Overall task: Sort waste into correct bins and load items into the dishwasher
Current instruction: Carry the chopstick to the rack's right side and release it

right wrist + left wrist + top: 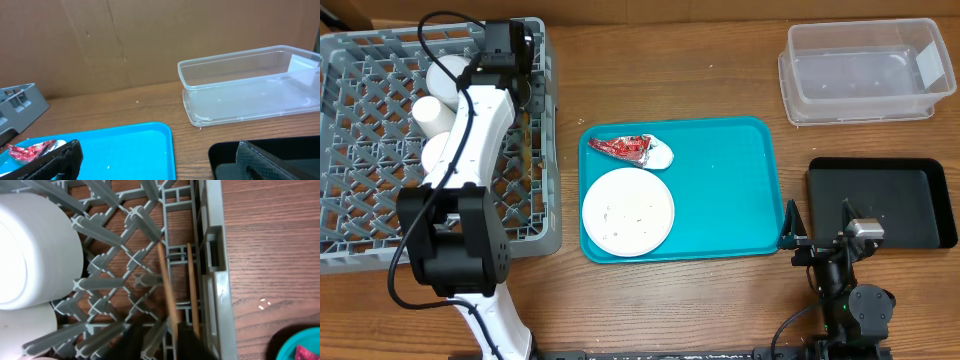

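My left gripper (160, 342) reaches into the grey dishwasher rack (380, 230) by its right wall. Its dark fingers (131, 342) stand slightly apart. Two wooden chopsticks (168, 280) are in the rack, one coming free of the opening fingers. A white bowl (30, 250) and a white cup (432, 112) sit in the rack. The white plate (628, 210), speckled with grains, lies on the teal tray (720, 190) beside the red wrapper (625, 147) and napkin (660, 155). My right gripper (818, 225) hangs open and empty between the teal tray and the black tray (885, 200).
The clear tub (865, 70) stands at the back right, also in the right wrist view (240, 95). A few white grains (264, 304) lie on the wooden table just right of the rack wall. A brown cardboard wall closes the back.
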Controlling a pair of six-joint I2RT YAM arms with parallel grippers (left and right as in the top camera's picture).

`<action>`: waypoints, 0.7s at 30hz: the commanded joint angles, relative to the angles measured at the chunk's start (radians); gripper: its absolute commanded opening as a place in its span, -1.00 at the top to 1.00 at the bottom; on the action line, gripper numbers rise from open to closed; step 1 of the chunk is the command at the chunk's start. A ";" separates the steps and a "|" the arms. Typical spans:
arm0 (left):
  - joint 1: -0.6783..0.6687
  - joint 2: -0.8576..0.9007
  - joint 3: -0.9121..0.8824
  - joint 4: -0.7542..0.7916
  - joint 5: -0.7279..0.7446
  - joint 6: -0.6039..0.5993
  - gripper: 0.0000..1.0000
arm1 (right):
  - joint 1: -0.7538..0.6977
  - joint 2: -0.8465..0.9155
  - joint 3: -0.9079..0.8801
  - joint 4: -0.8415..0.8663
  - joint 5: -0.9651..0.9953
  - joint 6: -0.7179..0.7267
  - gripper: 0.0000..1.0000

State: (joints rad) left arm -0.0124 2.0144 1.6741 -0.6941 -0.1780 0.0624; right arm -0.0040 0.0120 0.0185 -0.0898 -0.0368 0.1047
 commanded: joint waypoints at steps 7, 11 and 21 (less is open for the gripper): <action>0.007 -0.009 -0.003 0.010 0.022 -0.125 0.31 | 0.003 -0.002 -0.010 0.006 0.010 0.003 -0.99; 0.006 -0.071 -0.003 -0.014 0.022 -0.188 0.36 | 0.003 -0.002 -0.010 0.006 0.010 0.003 -0.99; 0.027 -0.390 -0.003 -0.119 0.020 -0.360 -1.00 | 0.003 -0.002 -0.010 0.006 0.010 0.003 -0.99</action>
State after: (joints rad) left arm -0.0078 1.7592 1.6684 -0.8013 -0.1635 -0.1688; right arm -0.0040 0.0120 0.0185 -0.0898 -0.0364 0.1043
